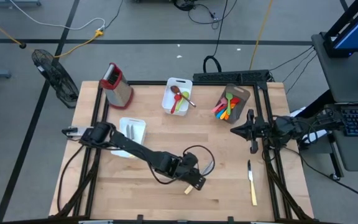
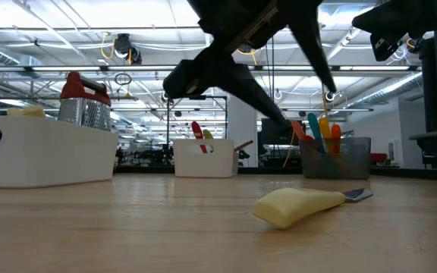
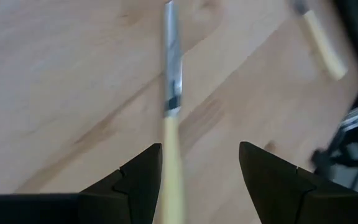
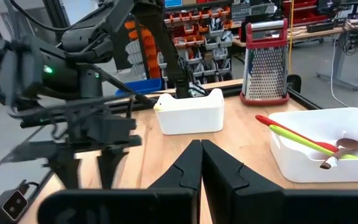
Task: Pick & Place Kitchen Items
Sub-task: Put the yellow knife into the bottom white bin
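A knife with a cream handle (image 3: 171, 168) and a steel blade (image 3: 171, 81) lies flat on the wooden table near its front edge; it also shows in the low view (image 2: 298, 206). My left gripper (image 3: 201, 149) hangs open just above it, slanting down. The handle lies between the two fingers, close to one of them, and I see no touch. In the high view the left gripper (image 1: 194, 179) covers only the middle of this knife. My right gripper (image 4: 201, 163) waits shut at the table's right side (image 1: 252, 132), holding nothing.
A second cream-handled knife (image 1: 252, 183) lies at the front right. A white tub (image 1: 132, 130) stands on the left, and another (image 1: 178, 94) at the back holds spoons. The brown holder (image 1: 232, 102) with coloured utensils and the grater (image 1: 115, 84) also stand at the back.
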